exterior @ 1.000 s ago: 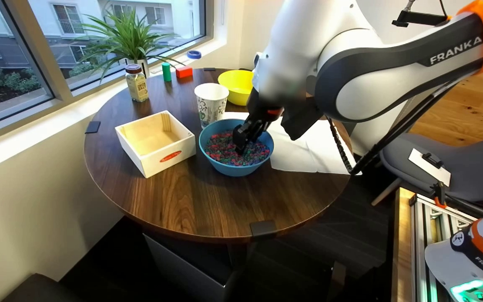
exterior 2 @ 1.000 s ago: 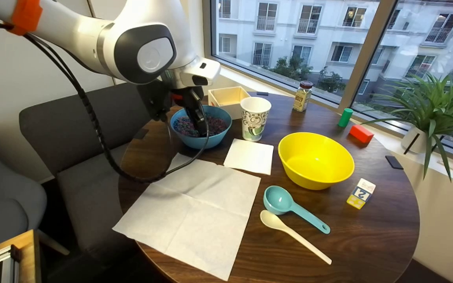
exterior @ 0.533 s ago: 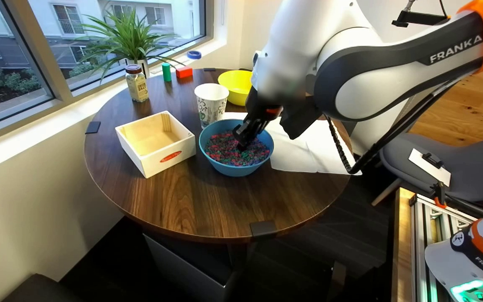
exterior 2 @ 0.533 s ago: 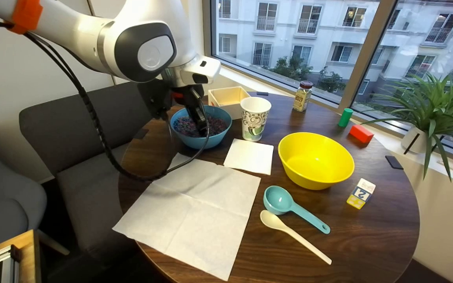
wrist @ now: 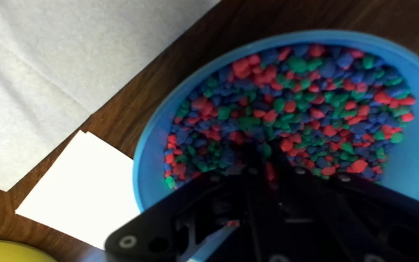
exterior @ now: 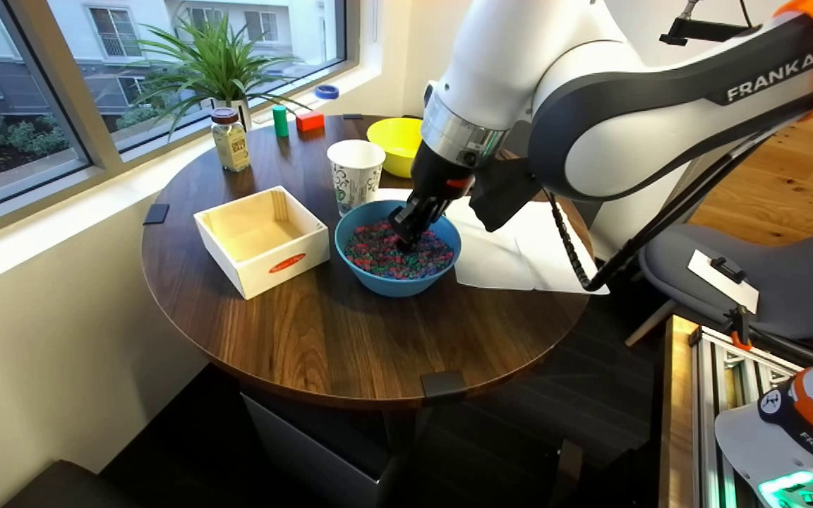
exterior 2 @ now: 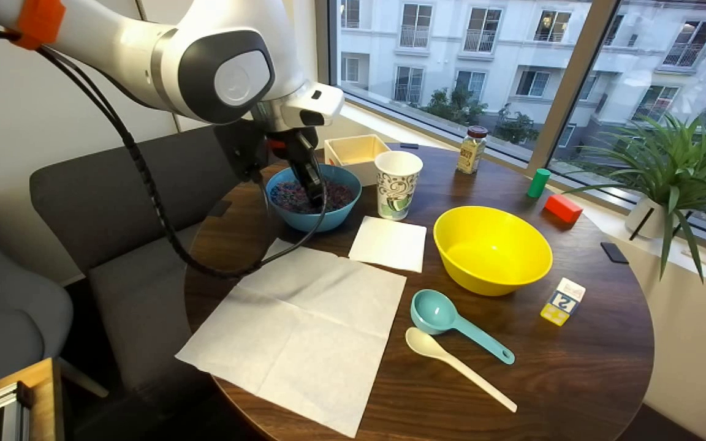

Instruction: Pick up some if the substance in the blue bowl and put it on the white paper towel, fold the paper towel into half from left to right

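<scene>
The blue bowl (exterior: 396, 288) stands on the table and holds the substance (exterior: 375, 250), a bed of small red, blue and green bits. In the wrist view the blue bowl (wrist: 413, 163) and the substance (wrist: 340, 98) fill the middle. My gripper (exterior: 405, 243) points down inside the bowl, at or just over the bits; I cannot tell if it still touches them. In the wrist view the gripper (wrist: 265, 150) has its fingers close together, with a green and a red bit between them. The large white paper towel (exterior 2: 310, 331) lies flat and creased beside the bowl; nothing lies on it.
A small white square napkin (exterior 2: 390, 244) and a paper cup (exterior 2: 397, 184) stand near the bowl. A wooden box (exterior: 262, 240) is beside it. A yellow bowl (exterior 2: 491, 251), a teal scoop (exterior 2: 457, 321), a pale spoon (exterior 2: 457, 367) and a block (exterior 2: 563, 301) lie farther off.
My gripper has risen slightly within the blue bowl, its fingertips lifting a little from the bits. The bowl and the paper towel have not moved.
</scene>
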{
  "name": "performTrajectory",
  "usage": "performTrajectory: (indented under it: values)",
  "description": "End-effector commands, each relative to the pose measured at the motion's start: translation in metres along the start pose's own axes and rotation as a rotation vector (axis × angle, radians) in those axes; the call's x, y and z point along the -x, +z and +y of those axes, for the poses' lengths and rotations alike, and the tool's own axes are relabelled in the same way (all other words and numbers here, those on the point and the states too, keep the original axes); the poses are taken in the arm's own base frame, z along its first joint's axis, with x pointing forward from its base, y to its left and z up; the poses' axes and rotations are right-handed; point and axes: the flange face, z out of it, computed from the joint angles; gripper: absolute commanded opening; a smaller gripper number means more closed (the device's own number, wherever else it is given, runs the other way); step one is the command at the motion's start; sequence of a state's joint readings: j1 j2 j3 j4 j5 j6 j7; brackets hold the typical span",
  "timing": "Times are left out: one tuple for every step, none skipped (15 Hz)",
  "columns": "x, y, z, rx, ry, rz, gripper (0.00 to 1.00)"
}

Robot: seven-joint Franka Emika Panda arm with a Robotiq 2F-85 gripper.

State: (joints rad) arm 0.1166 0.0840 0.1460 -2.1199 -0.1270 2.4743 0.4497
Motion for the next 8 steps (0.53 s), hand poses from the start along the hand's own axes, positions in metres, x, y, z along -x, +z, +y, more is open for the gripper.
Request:
performTrajectory:
  values:
    - [-0.001,-0.003,-0.002,-0.003,0.019,-0.001,0.03]
    - [-0.002,-0.005,-0.001,0.005,0.015,0.009,0.03]
    - [-0.002,-0.010,0.000,0.001,0.020,0.012,0.03]
    - [-0.003,-0.015,0.001,-0.003,0.024,0.018,0.03]
    - [-0.003,-0.019,0.001,-0.005,0.027,0.024,0.03]
    - [-0.003,-0.024,0.001,-0.009,0.031,0.030,0.03]
    - [-0.004,-0.029,0.001,-0.008,0.036,0.033,0.03]
    - [-0.004,-0.032,0.002,-0.005,0.048,0.035,0.03]
